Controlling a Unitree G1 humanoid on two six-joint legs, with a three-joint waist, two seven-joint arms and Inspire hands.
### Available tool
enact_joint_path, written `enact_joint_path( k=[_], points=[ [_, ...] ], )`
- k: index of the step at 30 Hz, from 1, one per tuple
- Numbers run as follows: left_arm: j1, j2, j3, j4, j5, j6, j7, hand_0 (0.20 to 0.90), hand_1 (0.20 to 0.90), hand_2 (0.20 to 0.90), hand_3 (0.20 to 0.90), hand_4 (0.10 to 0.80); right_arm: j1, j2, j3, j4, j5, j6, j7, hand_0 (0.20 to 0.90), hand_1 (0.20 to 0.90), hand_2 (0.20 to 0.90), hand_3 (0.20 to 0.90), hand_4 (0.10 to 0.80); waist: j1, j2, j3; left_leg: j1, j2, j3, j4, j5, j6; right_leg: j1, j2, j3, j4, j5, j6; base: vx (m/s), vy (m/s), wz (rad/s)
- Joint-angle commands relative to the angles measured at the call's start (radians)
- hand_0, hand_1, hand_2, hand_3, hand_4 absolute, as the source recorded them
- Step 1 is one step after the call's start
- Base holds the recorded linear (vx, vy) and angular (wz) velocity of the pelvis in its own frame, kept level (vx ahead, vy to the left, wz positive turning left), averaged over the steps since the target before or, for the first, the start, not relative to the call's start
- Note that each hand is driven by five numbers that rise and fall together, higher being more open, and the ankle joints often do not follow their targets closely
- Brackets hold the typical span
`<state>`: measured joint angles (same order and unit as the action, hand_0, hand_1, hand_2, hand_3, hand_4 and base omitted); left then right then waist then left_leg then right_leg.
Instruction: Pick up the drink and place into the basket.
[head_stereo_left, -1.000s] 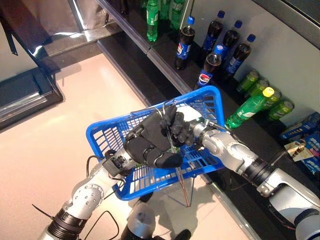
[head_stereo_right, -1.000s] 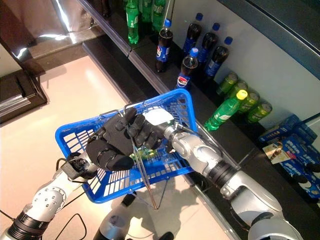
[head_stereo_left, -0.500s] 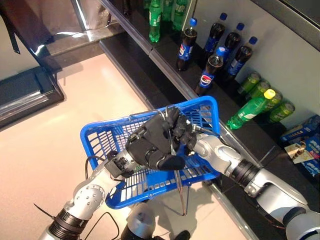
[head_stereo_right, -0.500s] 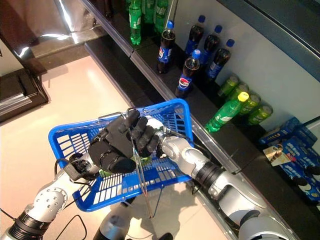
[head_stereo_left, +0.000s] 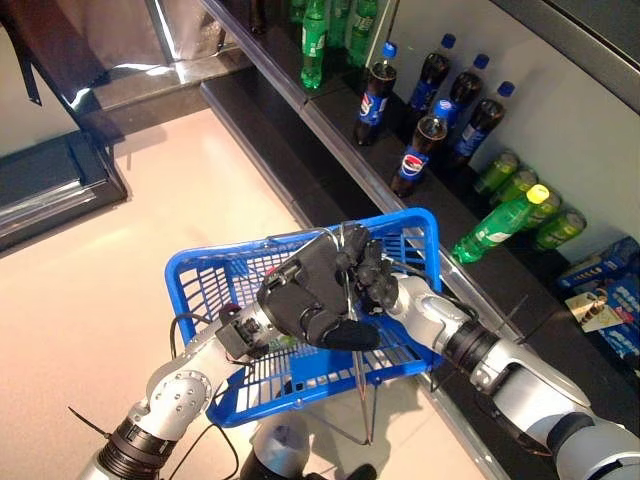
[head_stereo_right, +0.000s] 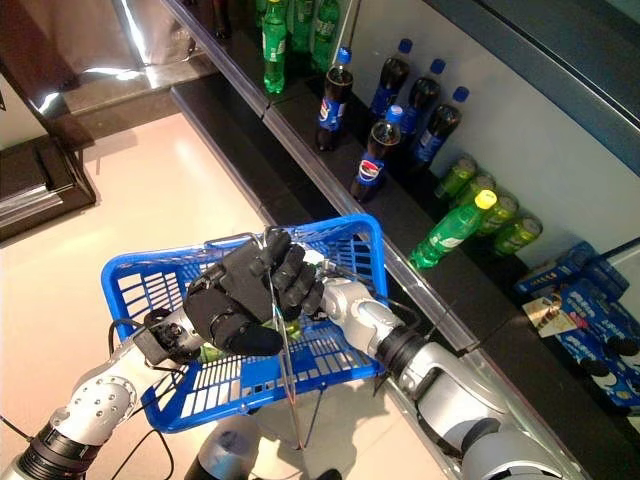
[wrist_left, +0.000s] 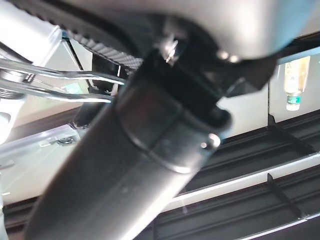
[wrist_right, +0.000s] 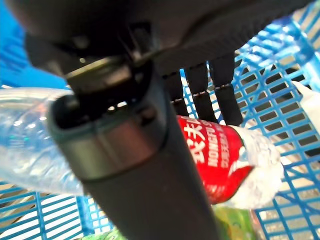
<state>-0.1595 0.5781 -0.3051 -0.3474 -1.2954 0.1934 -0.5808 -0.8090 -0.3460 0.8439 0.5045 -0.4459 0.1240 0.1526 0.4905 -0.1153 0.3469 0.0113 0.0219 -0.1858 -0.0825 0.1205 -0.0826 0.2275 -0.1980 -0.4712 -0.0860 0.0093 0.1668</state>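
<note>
My left hand (head_stereo_left: 310, 300) hangs in front of me, shut on the wire handle (wrist_left: 60, 85) of the blue basket (head_stereo_left: 200, 272). My right hand (head_stereo_left: 378, 283) reaches into the basket from the right, just behind the left hand. In the right wrist view its thumb and fingers (wrist_right: 215, 90) are curled round a clear water bottle with a red label (wrist_right: 220, 160). The bottle lies low inside the basket's blue mesh, over a green bottle (head_stereo_right: 210, 352). From the head camera the left hand hides most of the water bottle.
Dark shelves run along the right. They hold cola bottles (head_stereo_left: 418, 150), upright green bottles (head_stereo_left: 315, 40), green cans and blue boxes (head_stereo_left: 610, 268). Pale floor (head_stereo_left: 120, 270) spreads to the left, with a dark cabinet base (head_stereo_left: 50, 190) at the far left.
My right hand has gone further down into the basket with the bottle. The basket has swung a little to the left and nearer to me.
</note>
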Motion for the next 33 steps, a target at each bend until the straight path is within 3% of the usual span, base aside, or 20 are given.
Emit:
enact_joint_path(
  k=[1, 7, 21, 33],
  points=[
    [-0.173, -0.19, -0.043, -0.282, -0.108, -0.127, -0.174, 0.3, 0.3, 0.3, 0.2, 0.1, -0.083, 0.097, 0.05, 0.053, 0.034, -0.011, -0.026, 0.9, 0.9, 0.9, 0.9, 0.8, -0.005, -0.008, -0.3, 0.025, -0.007, 0.027, -0.005, -0.077, 0.005, -0.022, 0.012, -0.009, 0.027, 0.021, -0.019, -0.002, 0.0, 0.08],
    [-0.178, -0.237, -0.076, -0.272, -0.041, -0.13, -0.151, 0.3, 0.3, 0.3, 0.2, 0.1, -0.103, 0.125, 0.042, 0.072, 0.045, 0.019, -0.023, 0.9, 0.9, 0.9, 0.9, 0.8, -0.005, -0.022, -0.298, 0.026, -0.006, 0.027, -0.005, -0.072, 0.006, -0.017, 0.018, -0.015, 0.025, 0.024, -0.023, 0.001, -0.015, 0.08],
    [-0.223, -0.241, -0.105, -0.189, 0.01, -0.241, -0.106, 0.3, 0.3, 0.3, 0.2, 0.1, -0.102, 0.12, 0.034, 0.059, 0.046, -0.003, -0.009, 0.9, 0.9, 0.9, 0.9, 0.8, -0.037, -0.02, -0.305, 0.026, 0.002, 0.059, -0.005, -0.073, 0.004, -0.03, 0.017, 0.002, 0.025, 0.028, -0.021, 0.0, 0.0, 0.0],
    [-0.224, -0.237, -0.068, -0.144, 0.054, -0.317, 0.023, 0.3, 0.3, 0.3, 0.2, 0.1, -0.099, 0.114, 0.007, 0.046, 0.077, 0.021, -0.026, 0.9, 0.9, 0.9, 0.9, 0.8, -0.043, -0.021, -0.304, 0.028, 0.004, 0.063, -0.005, -0.074, 0.004, -0.03, 0.017, 0.008, 0.025, 0.03, -0.018, 0.004, 0.003, -0.03]
  ],
)
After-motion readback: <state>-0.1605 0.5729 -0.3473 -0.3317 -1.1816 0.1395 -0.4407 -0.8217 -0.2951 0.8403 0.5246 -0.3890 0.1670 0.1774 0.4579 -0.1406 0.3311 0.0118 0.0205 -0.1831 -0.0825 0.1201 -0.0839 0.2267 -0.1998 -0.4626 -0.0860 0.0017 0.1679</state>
